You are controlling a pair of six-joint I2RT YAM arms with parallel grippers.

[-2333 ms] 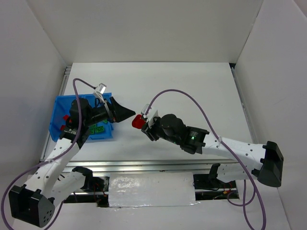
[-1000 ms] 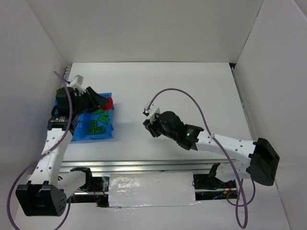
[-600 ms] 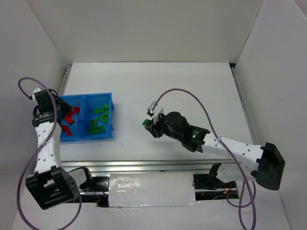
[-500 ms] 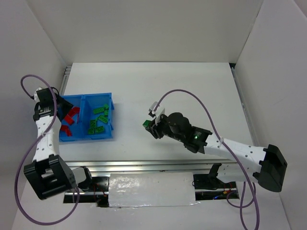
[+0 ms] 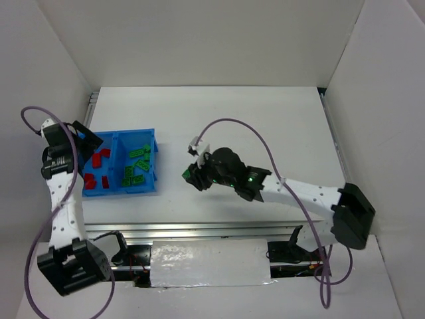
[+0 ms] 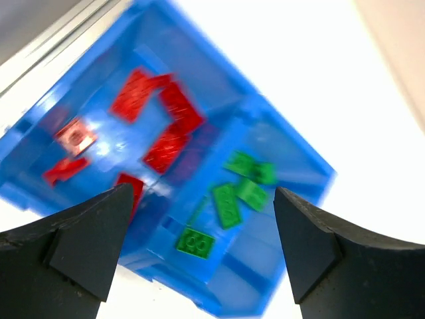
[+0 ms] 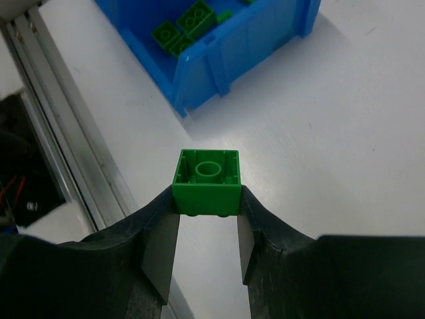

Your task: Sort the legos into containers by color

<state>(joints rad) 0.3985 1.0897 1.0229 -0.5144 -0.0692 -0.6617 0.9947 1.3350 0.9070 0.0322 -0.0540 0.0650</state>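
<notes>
The blue bin (image 5: 156, 158) stands at the left of the table. Its left compartment holds several red legos (image 5: 101, 159), its right compartment several green legos (image 5: 136, 169). My left gripper (image 5: 86, 138) is open and empty above the bin's far left corner; its wrist view shows the bin (image 6: 299, 193) with red legos (image 6: 174, 126) and green legos (image 6: 232, 199) between the spread fingers (image 6: 86, 242). My right gripper (image 5: 190, 175) is shut on a green lego (image 7: 206, 182), held hollow side up above the table right of the bin (image 7: 219, 53).
White walls enclose the table on the left, back and right. A metal rail (image 5: 199, 229) runs along the near edge and shows in the right wrist view (image 7: 60, 153). Purple cables loop over both arms.
My left arm carried a red lego from the centre to the bin, let it go and swung back to the far left. My right gripper kept hold of a green lego and moved left toward the bin.
</notes>
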